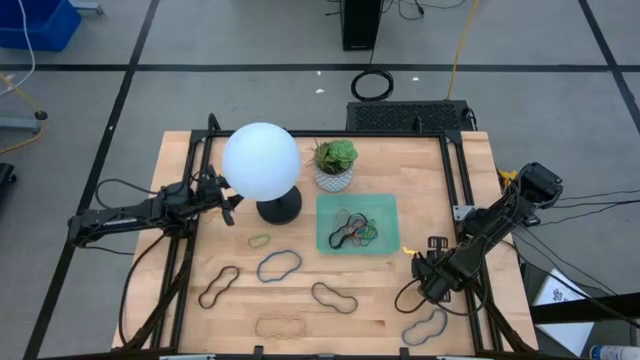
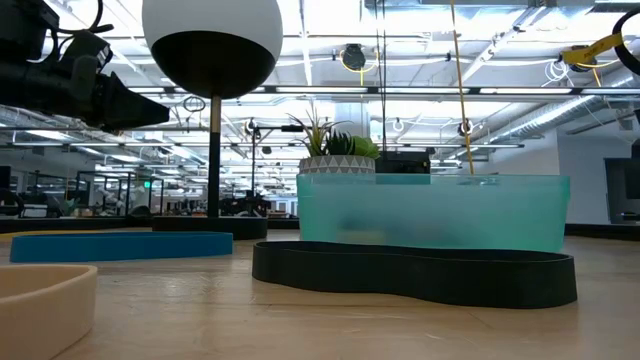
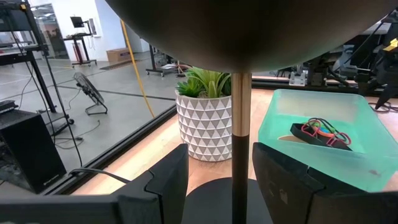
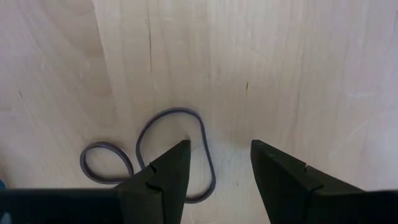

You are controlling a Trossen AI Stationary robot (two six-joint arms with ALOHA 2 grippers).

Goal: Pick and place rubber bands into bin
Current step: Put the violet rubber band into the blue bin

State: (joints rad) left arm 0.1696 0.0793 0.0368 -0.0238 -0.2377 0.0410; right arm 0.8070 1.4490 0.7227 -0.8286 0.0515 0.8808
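Right gripper [image 4: 217, 171] hangs with fingers parted above a thin grey rubber band [image 4: 155, 155], a wavy peanut-shaped loop on pale wood grain; only my right wrist view shows it up close. From overhead, I see this gripper [image 1: 432, 272] beside the translucent mint bin [image 1: 328, 205], which holds a tangle of bands. Left gripper [image 3: 217, 180], also open, faces the lamp stem [image 3: 240, 124].
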